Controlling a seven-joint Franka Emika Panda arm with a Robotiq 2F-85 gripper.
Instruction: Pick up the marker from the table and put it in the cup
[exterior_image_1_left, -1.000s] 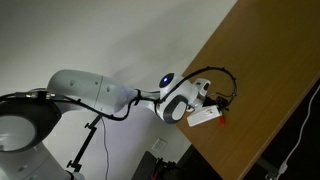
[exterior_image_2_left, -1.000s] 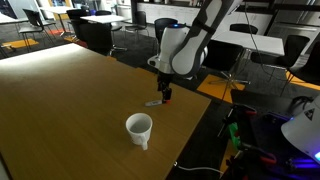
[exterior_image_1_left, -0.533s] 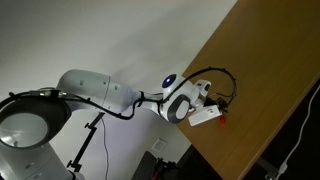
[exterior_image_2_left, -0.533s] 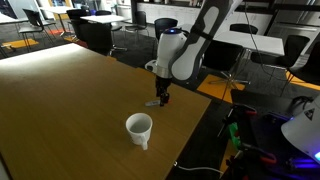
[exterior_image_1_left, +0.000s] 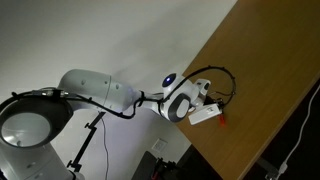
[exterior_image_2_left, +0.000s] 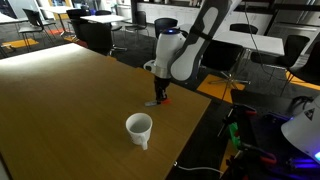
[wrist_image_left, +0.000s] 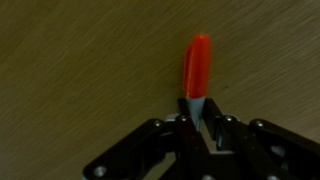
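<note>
In the wrist view the red-orange marker (wrist_image_left: 197, 62) lies on the brown table (wrist_image_left: 70, 70). Its paler grey end sits between the black fingers of my gripper (wrist_image_left: 197, 112), which is closing on it. In an exterior view the gripper (exterior_image_2_left: 161, 97) reaches down to the table (exterior_image_2_left: 60, 100) near its far edge, with a bit of the marker (exterior_image_2_left: 164, 101) showing at the fingertips. The white cup (exterior_image_2_left: 139, 128) stands upright on the table a short way in front of the gripper, its handle towards the near edge. In an exterior view the gripper (exterior_image_1_left: 221, 111) touches the table (exterior_image_1_left: 270, 70) at its edge; the cup is out of view there.
The table's edge (exterior_image_2_left: 200, 100) runs just past the gripper, and the floor drops away beyond it. Office chairs (exterior_image_2_left: 294, 50) and desks (exterior_image_2_left: 100, 20) stand in the background. Cables and lit equipment (exterior_image_2_left: 245, 135) lie beside the table.
The jaws have gone from open to nearly shut around the marker's pale end. The arm has shifted slightly lower and towards the marker; the cup has not moved.
</note>
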